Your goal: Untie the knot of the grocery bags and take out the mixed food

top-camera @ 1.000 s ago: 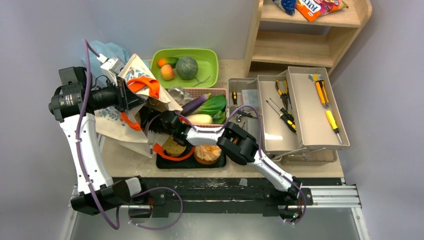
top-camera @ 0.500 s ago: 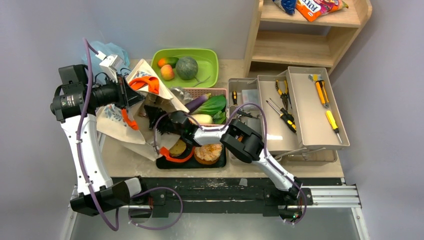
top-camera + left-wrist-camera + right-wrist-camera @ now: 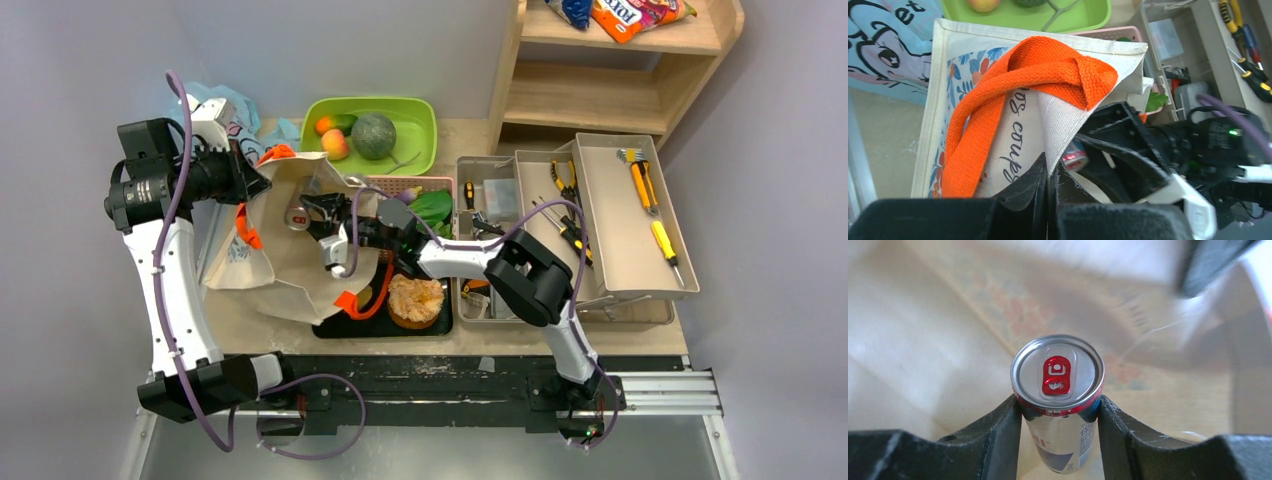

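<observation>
The left claw [image 3: 1047,175] is pressed together on the beige rim of the canvas tote [image 3: 280,270], just below its orange handle [image 3: 1048,70], with the mouth held up. Inside that mouth the right claw [image 3: 1059,401] pinches a drink can [image 3: 1058,367] by its sides. The can's red pull-tab faces the wrist camera, and beige lining lies all around it.

From above, the can shows at the tote's opening, at 9 o'clock from the pink basket [image 3: 440,183] of leafy greens [image 3: 432,208]. The light-blue plastic bag [image 3: 225,100] lies crumpled at 11 o'clock from the tote. Its knot cannot be made out, perhaps lost in the folds. At 1 o'clock a green basin [image 3: 425,110] holds a melon [image 3: 373,135] and a peach [image 3: 335,145]. At 5 o'clock the orange-topped pastry [image 3: 415,298] sits on a black tray [image 3: 380,325] on the counter [image 3: 250,320].
</observation>
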Available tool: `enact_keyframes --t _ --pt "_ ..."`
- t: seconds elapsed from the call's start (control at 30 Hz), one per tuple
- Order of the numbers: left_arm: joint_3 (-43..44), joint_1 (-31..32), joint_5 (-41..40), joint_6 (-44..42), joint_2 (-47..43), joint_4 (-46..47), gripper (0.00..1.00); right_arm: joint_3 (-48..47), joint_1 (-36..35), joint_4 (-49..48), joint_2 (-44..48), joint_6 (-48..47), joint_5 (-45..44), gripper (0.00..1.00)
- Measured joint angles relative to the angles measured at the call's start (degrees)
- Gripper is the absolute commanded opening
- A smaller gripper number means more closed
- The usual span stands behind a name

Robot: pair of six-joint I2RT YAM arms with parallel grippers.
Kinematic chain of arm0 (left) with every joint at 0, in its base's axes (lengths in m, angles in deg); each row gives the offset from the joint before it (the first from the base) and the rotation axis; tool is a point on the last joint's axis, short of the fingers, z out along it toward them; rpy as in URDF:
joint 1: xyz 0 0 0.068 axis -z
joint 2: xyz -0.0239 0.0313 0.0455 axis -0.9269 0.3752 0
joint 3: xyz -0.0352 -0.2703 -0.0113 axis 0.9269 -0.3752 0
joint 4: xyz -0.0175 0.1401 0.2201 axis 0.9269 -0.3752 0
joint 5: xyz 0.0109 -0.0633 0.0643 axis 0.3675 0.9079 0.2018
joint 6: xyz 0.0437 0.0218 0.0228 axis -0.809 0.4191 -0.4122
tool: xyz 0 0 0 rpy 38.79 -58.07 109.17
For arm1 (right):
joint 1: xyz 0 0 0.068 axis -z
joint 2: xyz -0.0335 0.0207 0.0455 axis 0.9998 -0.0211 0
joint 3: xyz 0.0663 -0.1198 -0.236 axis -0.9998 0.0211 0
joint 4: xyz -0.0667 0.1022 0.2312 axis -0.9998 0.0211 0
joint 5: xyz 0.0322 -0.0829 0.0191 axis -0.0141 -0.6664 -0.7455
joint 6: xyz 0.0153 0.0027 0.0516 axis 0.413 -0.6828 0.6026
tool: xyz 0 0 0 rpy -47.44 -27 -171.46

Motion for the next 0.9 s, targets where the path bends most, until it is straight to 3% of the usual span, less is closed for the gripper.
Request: enact_keyframes --t 0.4,0.77,0.8,0.9 --pt "-0.1 -0.6 -13.2 0.1 0.1 0.7 0.0 -3.8 -0.6 2.3 5.8 35.4 4.3 0.0" --pt "2.1 -9.7 -21.0 -1.7 6.0 -0.3 0.0 -9.4 -0.6 9.9 6.7 55.8 4.2 0.0" --pt "2.2 -10.5 -21.3 -2.1 6.6 -0.3 0.04 -10.4 -0.6 10.2 6.7 56.9 4.1 0.0" --pt "2.2 -11.8 -22.5 -4.0 8.0 -0.7 0.53 -12.4 -0.6 10.6 6.7 59.8 4.0 0.0"
